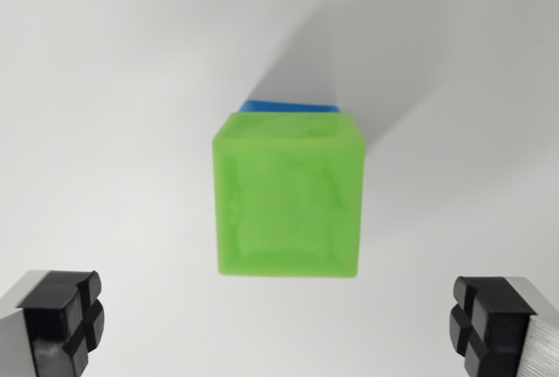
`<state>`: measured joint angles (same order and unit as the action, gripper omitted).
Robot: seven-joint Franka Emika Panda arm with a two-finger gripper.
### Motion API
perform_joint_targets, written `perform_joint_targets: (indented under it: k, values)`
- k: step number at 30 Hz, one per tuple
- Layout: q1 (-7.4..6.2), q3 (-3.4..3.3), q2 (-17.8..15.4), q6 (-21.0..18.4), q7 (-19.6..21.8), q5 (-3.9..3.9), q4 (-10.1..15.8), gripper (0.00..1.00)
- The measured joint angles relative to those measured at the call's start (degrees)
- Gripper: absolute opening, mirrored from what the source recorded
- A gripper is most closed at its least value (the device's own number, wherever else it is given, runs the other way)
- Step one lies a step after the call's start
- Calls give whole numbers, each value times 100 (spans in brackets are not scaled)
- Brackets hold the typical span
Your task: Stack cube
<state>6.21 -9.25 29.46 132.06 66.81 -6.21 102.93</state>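
A green cube (288,195) with an embossed top face sits in the middle of the wrist view. It rests on a blue cube (291,105), of which only a thin strip shows at the green cube's far edge. My gripper (278,329) is open, above the stack, with nothing between its fingers. Its black left fingertip (65,318) and right fingertip (489,325) show at the bottom corners, wide apart and clear of the green cube.
The stack stands on a plain white surface (105,89). A grey shadow (349,54) falls from the cubes toward the upper right.
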Motion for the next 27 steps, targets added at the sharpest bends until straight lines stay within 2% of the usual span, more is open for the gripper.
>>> perform_joint_targets:
  k: [13, 27]
  values:
    - [-24, -45, -447, -611, 59, 100, -168, 100]
    - [-24, -59, -835, -1350, 124, 196, -537, 100]
